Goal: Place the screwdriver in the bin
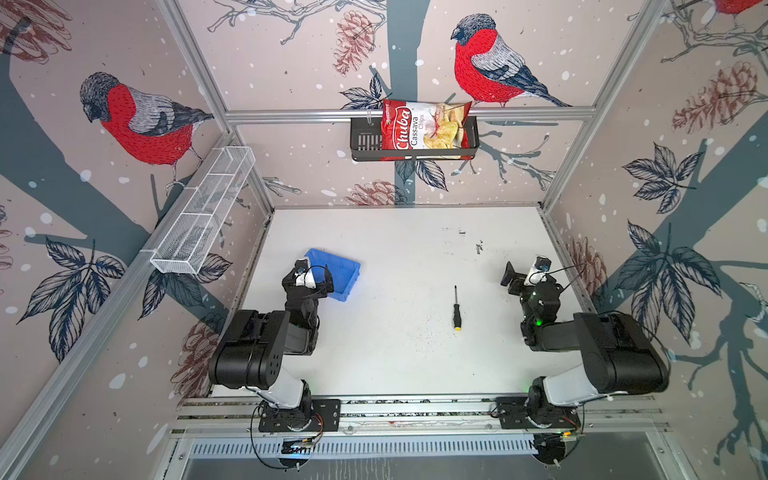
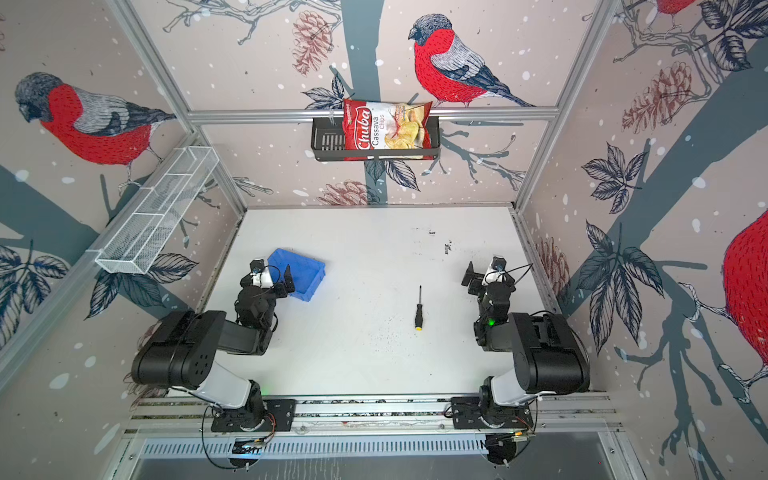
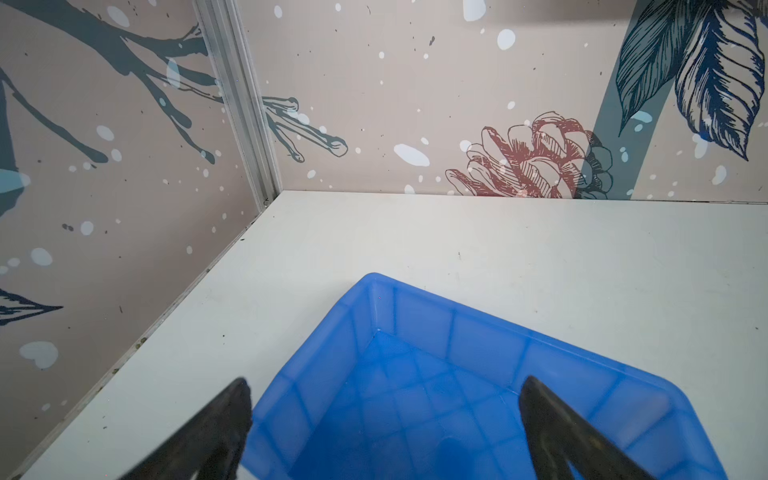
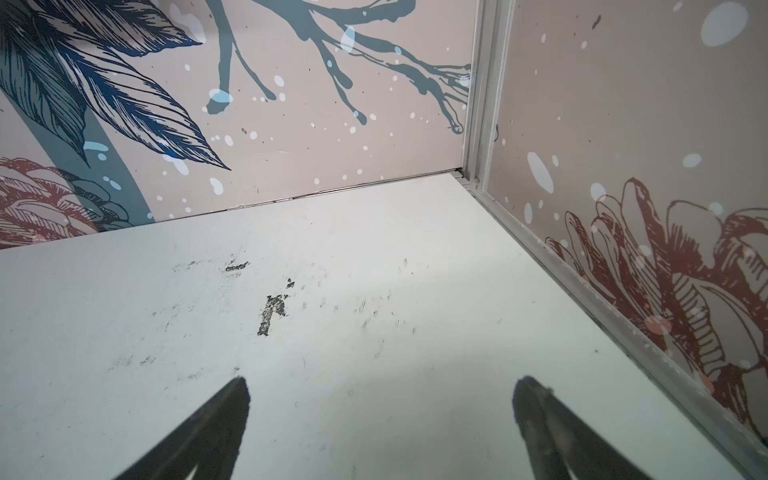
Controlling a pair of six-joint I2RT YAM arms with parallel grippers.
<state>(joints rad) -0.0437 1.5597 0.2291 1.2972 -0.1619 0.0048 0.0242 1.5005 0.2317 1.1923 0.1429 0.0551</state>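
Screwdriver (image 1: pixel 456 309) lies loose mid-frame on the desk (image 1: pixel 395 249), nearer the released right gripper (image 4: pixel 382 384) — the released left gripper (image 3: pixel 384 386) overhangs the bin (image 3: pixel 478 345).

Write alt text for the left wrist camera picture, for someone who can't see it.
A bright blue bin, nothing visible inside, sits on the white table under the left gripper, whose two black fingers are spread open. Beyond it the table meets wallpapered walls printed with branches, leaves and a pine cone.
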